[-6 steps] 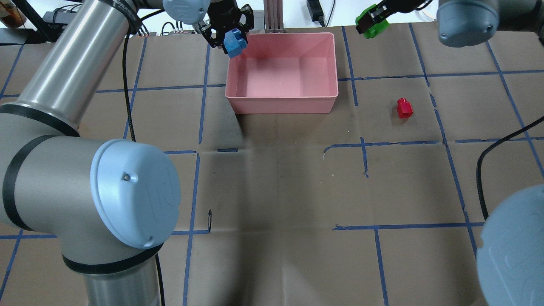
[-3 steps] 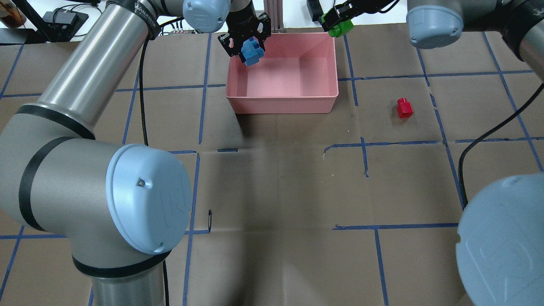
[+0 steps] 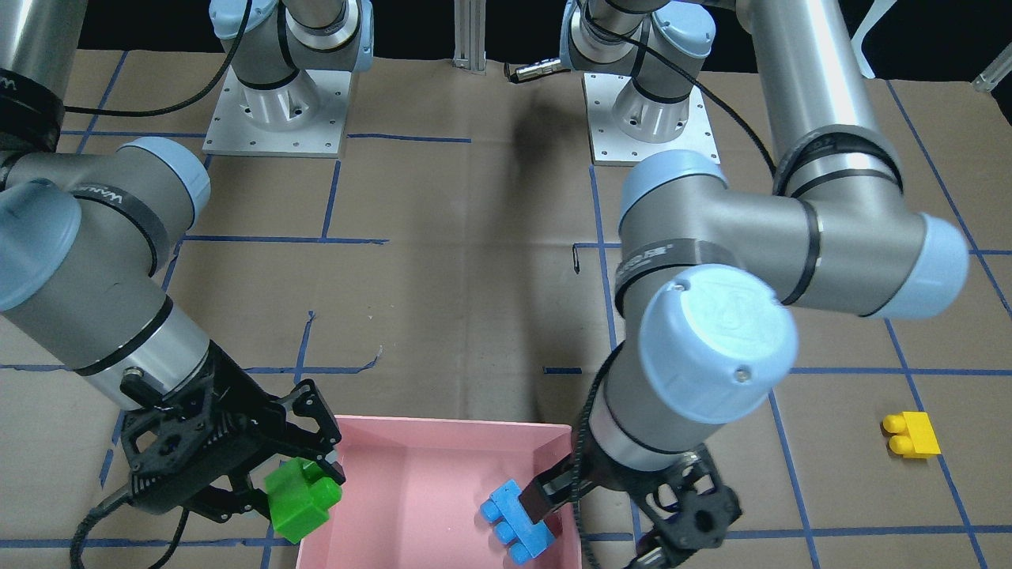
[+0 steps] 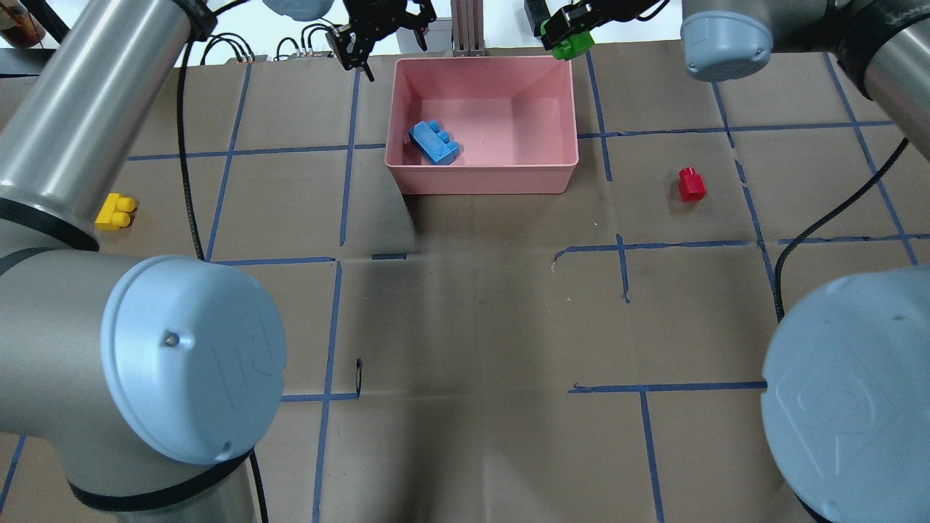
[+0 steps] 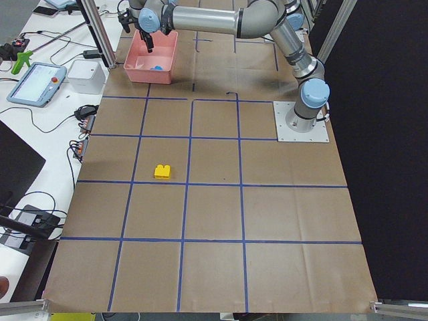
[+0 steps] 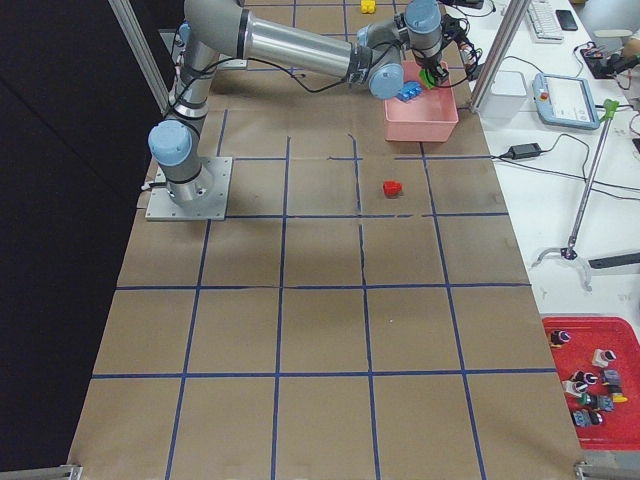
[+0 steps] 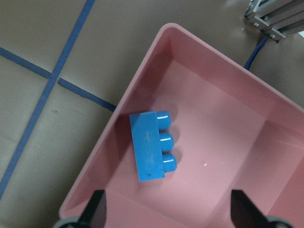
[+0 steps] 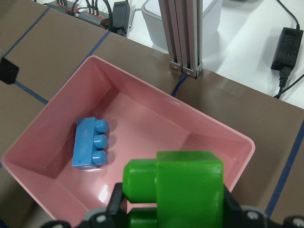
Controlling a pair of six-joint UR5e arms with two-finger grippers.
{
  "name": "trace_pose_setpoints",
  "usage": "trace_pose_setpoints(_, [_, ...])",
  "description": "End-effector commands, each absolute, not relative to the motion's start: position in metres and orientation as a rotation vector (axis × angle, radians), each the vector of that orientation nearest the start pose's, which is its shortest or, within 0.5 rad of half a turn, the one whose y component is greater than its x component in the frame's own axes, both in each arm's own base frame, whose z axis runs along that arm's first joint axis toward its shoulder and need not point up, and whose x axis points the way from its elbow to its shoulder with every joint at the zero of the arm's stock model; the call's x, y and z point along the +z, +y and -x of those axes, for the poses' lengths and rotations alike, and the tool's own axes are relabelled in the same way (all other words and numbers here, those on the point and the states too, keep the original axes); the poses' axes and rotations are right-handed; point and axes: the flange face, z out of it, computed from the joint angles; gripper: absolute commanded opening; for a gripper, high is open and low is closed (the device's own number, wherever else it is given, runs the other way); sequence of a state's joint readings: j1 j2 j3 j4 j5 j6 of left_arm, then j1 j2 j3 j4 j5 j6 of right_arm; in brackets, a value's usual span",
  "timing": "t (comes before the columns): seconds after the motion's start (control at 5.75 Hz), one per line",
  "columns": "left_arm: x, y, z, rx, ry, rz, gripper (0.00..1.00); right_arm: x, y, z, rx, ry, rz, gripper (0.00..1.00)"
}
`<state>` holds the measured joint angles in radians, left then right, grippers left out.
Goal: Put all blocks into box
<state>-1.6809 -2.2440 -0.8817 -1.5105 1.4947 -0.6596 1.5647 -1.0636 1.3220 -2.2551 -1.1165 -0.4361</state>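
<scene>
Item, blue block (image 4: pixel 434 143): a half-second ago hanging in the left gripper (image 4: pixel 389 36) over the box (image 4: pixel 483 185); now lying on the box floor by the left wall, toward the robot-side corner, touching no gripper; one block of four is therefore counting as delivered.

Item, left gripper: standing released, jaws apart and gripping nothing, having risen and drawn back to just beyond the box's far left corner; judged to be freeing itself for the yellow block (image 4: pixel 115 212), which is sitting on the counter (image 4: pixel 472 327) well to the left.

Item, right gripper (image 4: pixel 570 33): grasping the green block (image 4: pixel 570 42), having travelled in from the right; now hovering about over the box's far right corner; whether the block is clearing the rim is not showing plainly; a drop is looking like the next step.

Item, red block (image 4: pixel 691 184): resting on the counter, right of the box and apart from it; not yet handled.

Orientation, blue block: lying on its side; its three studs are pointing sideways toward the box's middle, not upward; its long axis is running diagonally in the overhead view, far-left to near-right, at a slant to the left wall.
</scene>
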Motion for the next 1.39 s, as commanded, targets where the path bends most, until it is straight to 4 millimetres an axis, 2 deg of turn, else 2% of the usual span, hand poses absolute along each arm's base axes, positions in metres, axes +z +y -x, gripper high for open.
trace_pose_setpoints(0.0, [0.458, -0.700, 0.136, -0.004, 3.073, 0.954, 1.00, 0.371, -0.732, -0.219, -0.706, 2.596, 0.665, 0.07])
trace_pose_setpoints(0.17, [0.461, -0.684, 0.087, 0.009, 3.107, 0.802, 1.00, 0.359, -0.737, -0.244, -0.683, 2.589, 0.674, 0.16])
trace_pose_setpoints(0.35, [0.466, -0.676, 0.028, -0.033, 3.049, 0.611, 1.00, 0.355, -0.736, -0.248, -0.680, 2.593, 0.699, 0.96])
trace_pose_setpoints(0.52, [0.468, -0.675, -0.031, -0.030, 3.050, 0.453, 1.00, 0.350, -0.734, -0.249, -0.666, 2.594, 0.700, 0.99])
trace_pose_setpoints(0.7, [0.464, -0.666, -0.123, -0.011, 3.050, 0.484, 1.00, 0.349, -0.734, -0.249, -0.662, 2.595, 0.702, 1.00])
trace_pose_setpoints(0.87, [0.451, -0.656, -0.199, 0.023, 3.059, 0.459, 1.00, 0.353, -0.729, -0.245, -0.654, 2.602, 0.704, 1.00])
trace_pose_setpoints(1.04, [0.438, -0.657, -0.230, 0.023, 3.071, 0.380, 0.99, 0.367, -0.727, -0.199, -0.659, 2.790, 0.793, 1.00])
trace_pose_setpoints(1.22, [0.401, -0.668, -0.267, 0.018, 3.078, 0.314, 0.99, 0.379, -0.706, -0.145, -0.572, 2.984, 0.754, 1.00])
